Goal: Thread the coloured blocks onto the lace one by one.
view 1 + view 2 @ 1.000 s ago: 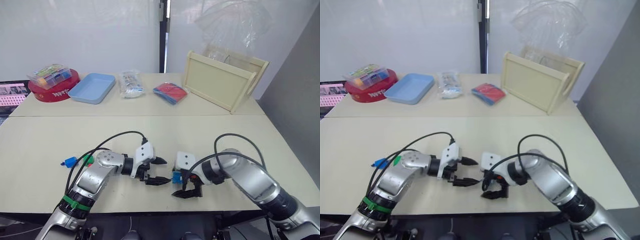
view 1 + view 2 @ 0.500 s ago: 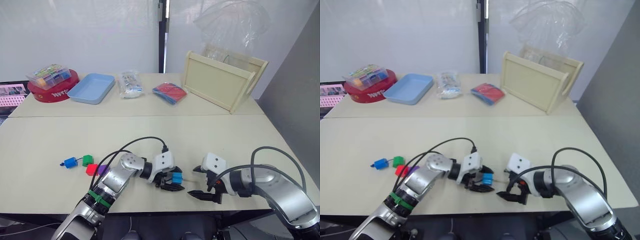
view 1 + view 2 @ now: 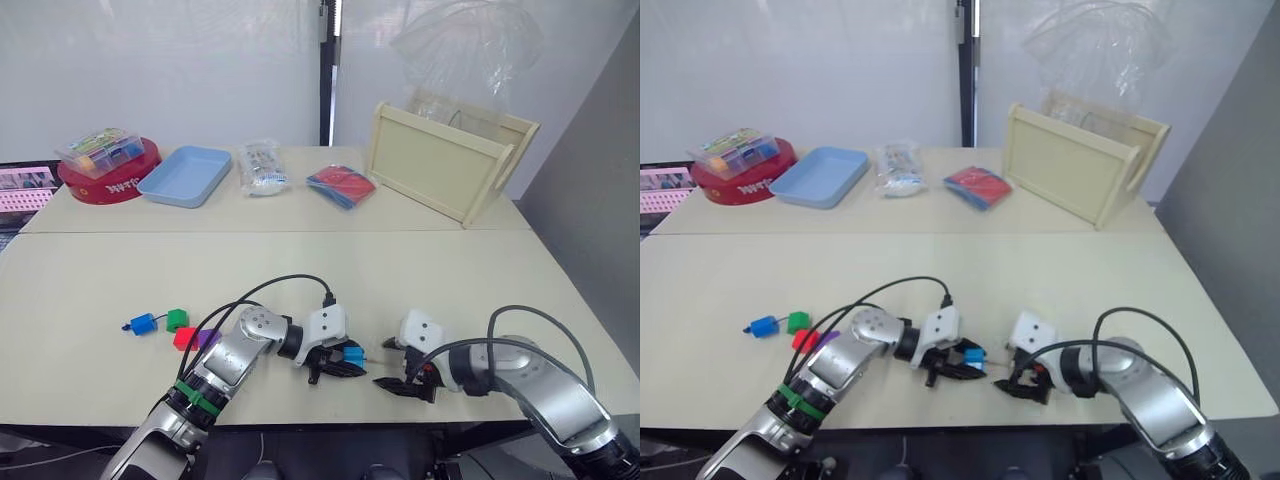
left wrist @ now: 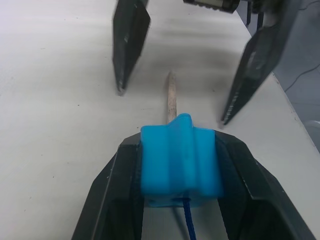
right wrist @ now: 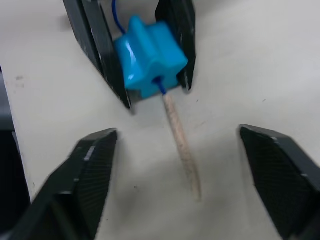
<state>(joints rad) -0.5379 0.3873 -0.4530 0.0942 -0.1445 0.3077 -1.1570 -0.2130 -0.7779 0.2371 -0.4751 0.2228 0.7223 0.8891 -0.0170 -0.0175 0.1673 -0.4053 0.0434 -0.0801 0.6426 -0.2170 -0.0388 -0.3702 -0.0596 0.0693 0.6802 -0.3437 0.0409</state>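
Observation:
My left gripper (image 3: pixel 338 364) is shut on a cyan block (image 3: pixel 353 356) near the table's front edge. In the left wrist view the cyan block (image 4: pixel 180 167) sits between the fingers. The lace's pale stiff tip (image 4: pixel 171 95) sticks out of its far side, and the dark-blue cord (image 4: pixel 187 220) trails out the near side. My right gripper (image 5: pixel 176 132) is open just right of the block, its fingers straddling the lace tip (image 5: pixel 182 145) without touching it. The blue (image 3: pixel 142 323), green (image 3: pixel 176 320), red (image 3: pixel 184 338) and purple (image 3: pixel 208 338) blocks lie together at the front left.
Along the back table stand a red round tin with a clear box (image 3: pixel 100 165) on it, a light-blue tray (image 3: pixel 185 175), a plastic bag (image 3: pixel 262 168), a red-and-blue packet (image 3: pixel 340 185) and a wooden frame box (image 3: pixel 445 160). Black cables (image 3: pixel 255 295) loop over both arms.
Over the last second my left gripper closed on the cyan block and my right gripper backed off right. It has since edged back toward the lace tip.

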